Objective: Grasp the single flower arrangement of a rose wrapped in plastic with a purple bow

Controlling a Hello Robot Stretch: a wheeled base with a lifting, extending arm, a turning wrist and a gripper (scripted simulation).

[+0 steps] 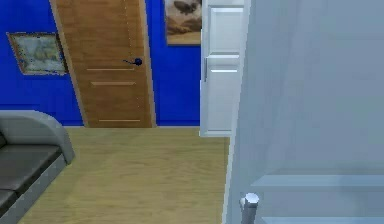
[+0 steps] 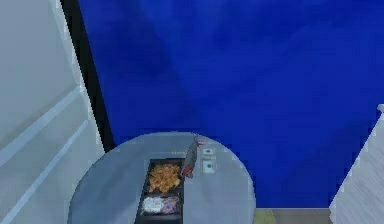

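Note:
In the arm side view a round grey table (image 2: 110, 185) stands against a blue wall. On the table are two small white squares (image 2: 208, 160). Left of the squares is a small grey thing. A slim reddish part (image 2: 198, 144) shows at its far end. It is too small to name as the rose. I cannot tell whether the gripper holds anything. Just left of the small grey thing lies a dark tray (image 2: 150, 205) with an orange cluster (image 2: 164, 178) and a pale pink and white cluster (image 2: 160, 205).
A white panelled door (image 2: 40, 110) leans along the arm side view's left. In the forward view, a wooden door (image 1: 105, 60) sits in the blue wall with framed pictures (image 1: 38, 52) either side. A grey sofa (image 1: 30, 150) stands lower left, and a white door with a knob (image 1: 249, 203) fills the right.

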